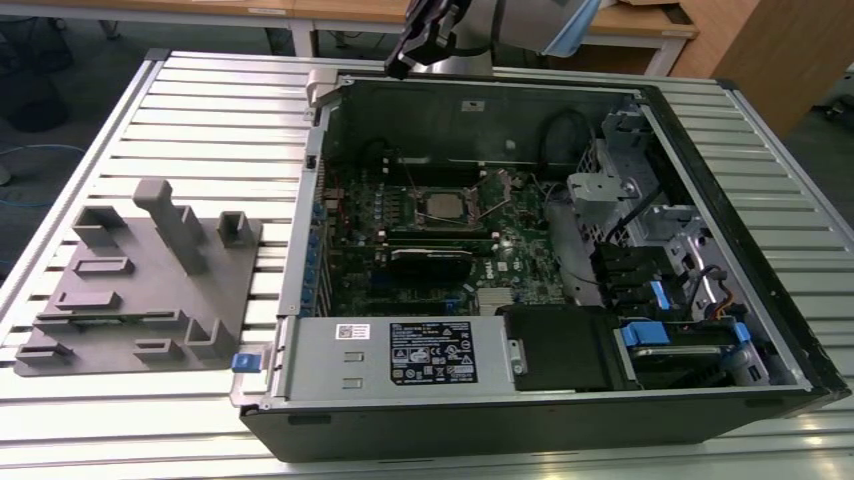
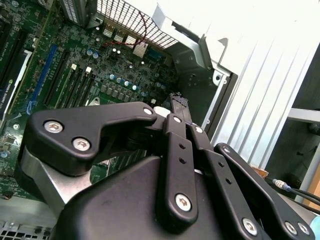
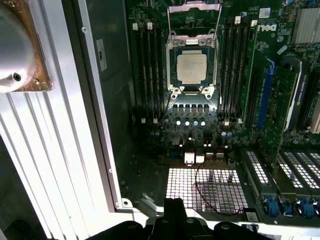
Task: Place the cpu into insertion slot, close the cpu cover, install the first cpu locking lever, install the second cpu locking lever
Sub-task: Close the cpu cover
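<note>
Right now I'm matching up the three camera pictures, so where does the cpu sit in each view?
Exterior view: the cpu lies mid-board inside the open computer case.
First wrist view: the cpu sits in the insertion slot, between the two banks of memory slots.
Second wrist view: cannot tell; the gripper hides part of the board.
Shared landmark: the green motherboard.

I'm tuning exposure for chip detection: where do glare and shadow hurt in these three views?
Second wrist view: the table beyond the case burns out white, while the hand is a dark mass in front. First wrist view: the cpu is evenly lit, the table slats glare. Exterior view: the case interior is shadowed, yet the cpu shows.
</note>
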